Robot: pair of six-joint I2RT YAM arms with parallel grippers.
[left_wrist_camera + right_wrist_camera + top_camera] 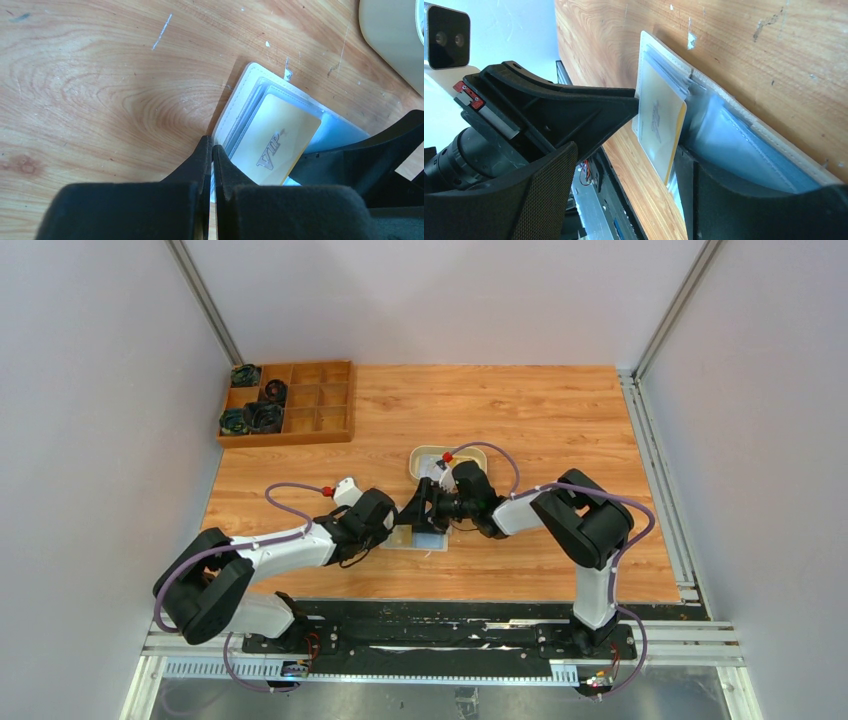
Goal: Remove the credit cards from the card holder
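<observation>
One yellow card (277,142) marked "VIP" sticks out of one open wallet (235,107) on the counter (100,75). The left hand (211,150) pinches the wallet's edge; the right hand (626,157) is spread wide over it.

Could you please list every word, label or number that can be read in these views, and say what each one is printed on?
"VIP": slanted silvery print on the yellow card, which lies in the open card holder.
The same print in the right wrist view is too oblique to read.
Nothing else is legible in any view.
</observation>
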